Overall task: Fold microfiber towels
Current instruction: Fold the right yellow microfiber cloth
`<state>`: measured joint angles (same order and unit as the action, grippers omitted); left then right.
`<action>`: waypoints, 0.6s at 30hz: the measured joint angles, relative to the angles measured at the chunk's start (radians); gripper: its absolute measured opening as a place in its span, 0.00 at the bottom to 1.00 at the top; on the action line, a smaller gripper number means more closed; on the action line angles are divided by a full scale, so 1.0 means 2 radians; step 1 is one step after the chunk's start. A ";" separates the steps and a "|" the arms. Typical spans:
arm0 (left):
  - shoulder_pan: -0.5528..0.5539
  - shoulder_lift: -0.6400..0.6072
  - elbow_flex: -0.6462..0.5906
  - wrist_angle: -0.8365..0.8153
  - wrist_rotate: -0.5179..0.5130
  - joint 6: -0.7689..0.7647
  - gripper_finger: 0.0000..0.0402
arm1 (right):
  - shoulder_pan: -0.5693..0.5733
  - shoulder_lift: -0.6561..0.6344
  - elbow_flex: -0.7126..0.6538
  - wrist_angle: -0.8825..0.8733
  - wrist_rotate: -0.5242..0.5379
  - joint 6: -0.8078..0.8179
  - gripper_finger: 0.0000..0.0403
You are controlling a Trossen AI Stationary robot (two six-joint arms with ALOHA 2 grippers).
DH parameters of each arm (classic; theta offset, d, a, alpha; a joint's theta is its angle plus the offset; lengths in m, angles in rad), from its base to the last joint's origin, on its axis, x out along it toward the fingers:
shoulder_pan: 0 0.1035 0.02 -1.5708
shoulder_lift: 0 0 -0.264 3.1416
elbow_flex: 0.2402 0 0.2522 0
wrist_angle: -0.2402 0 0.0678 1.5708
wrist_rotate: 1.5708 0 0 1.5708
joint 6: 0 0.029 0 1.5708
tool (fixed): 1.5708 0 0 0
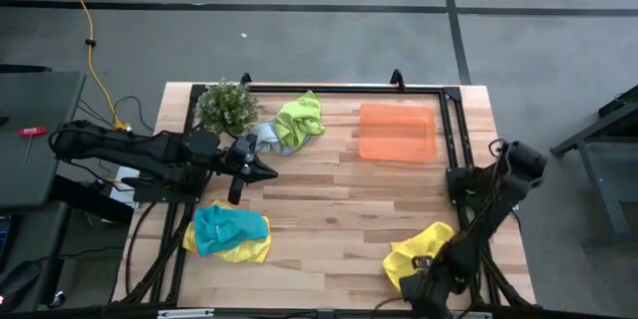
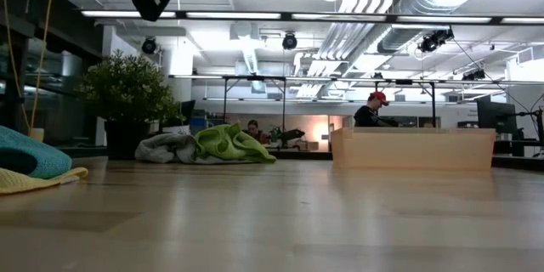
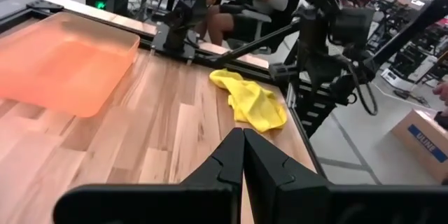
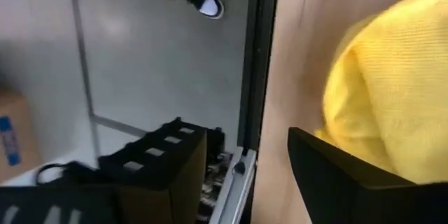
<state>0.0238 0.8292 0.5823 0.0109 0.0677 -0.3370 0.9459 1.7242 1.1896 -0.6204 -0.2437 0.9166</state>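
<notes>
Right end effector (image 1: 424, 277) hangs part open beside the yellow towel (image 1: 419, 249) at the counter's (image 1: 329, 209) near-right edge, left end effector (image 1: 267, 170) pinched shut mid-counter.

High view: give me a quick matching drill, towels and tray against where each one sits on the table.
Things:
1. lime green towel
2. teal towel
3. orange tray
4. lone yellow towel

Places:
A. lying on another yellow towel, near left edge
B. far side, right of centre
C. near right corner, by the right gripper
D. far side, next to the plant

Pairs: 1-D, 2-A, 3-B, 4-C
</notes>
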 joint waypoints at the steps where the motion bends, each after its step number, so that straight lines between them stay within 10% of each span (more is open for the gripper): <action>1: 0.000 0.003 0.000 0.000 0.000 0.000 0.00 | 0.003 0.010 0.000 0.000 0.006 0.000 0.48; 18: 0.000 0.009 0.000 -0.003 -0.002 0.000 0.00 | -0.005 0.077 -0.001 -0.024 0.069 -0.001 0.44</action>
<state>0.0238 0.8471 0.5823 0.0049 0.0639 -0.3370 0.9360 1.8778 1.1881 -0.6687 -0.1051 0.9151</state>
